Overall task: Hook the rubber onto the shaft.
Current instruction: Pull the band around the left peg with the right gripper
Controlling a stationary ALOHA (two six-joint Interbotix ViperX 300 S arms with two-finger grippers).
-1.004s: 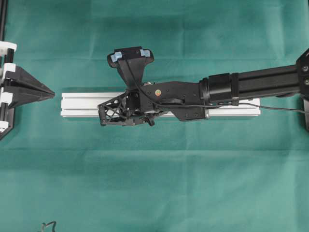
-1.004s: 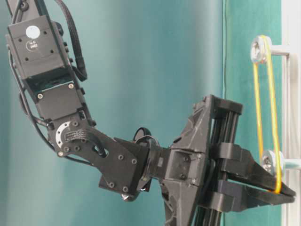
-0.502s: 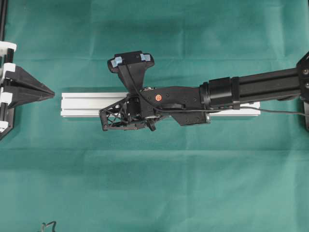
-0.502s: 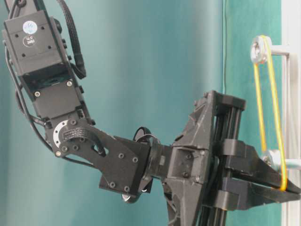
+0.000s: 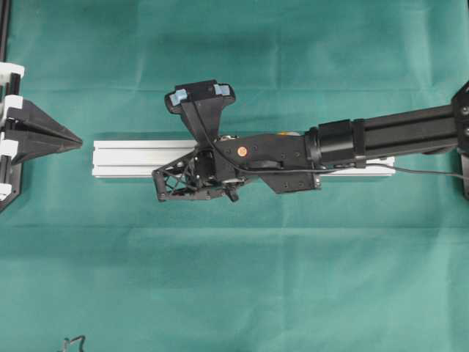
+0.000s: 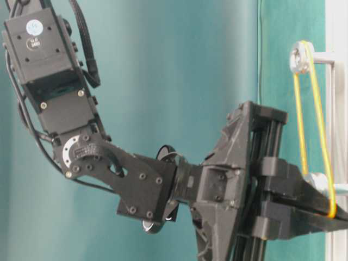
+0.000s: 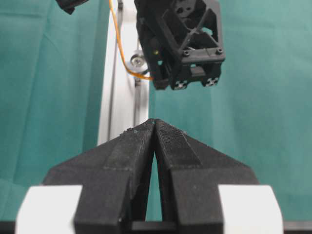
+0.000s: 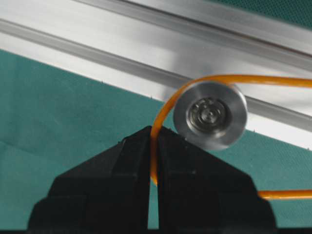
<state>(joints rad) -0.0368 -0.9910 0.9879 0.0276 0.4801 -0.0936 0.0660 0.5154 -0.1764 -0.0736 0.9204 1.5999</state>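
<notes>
Overhead view, left to right. At the far left edge the left gripper [image 5: 73, 141] rests apart from the work, its fingers pressed together on nothing, tips aimed at the near end of the silver rail [image 5: 124, 155], which runs across the middle of the frame on the green cloth [image 5: 234, 293]. Over the rail's centre sits the right gripper [image 8: 152, 146], its arm entering from the right edge.

Right wrist view: the claw is pinched on the rubber [image 8: 161, 122], an orange band that curves up from the fingertips, over the top of the grooved shaft roller [image 8: 210, 115] at centre right, and on toward the right edge.

Table-level view, right side: the band is already looped over the upper roller [image 6: 300, 57] and drawn taut down past the lower roller [image 6: 318, 182].

Judgement: to seat the band well, keep the pinch firm and tension even, carry the strand fully round the roller's underside in line with its groove, and release only once it sits there; a slack or sideways pull may let it slip off.
</notes>
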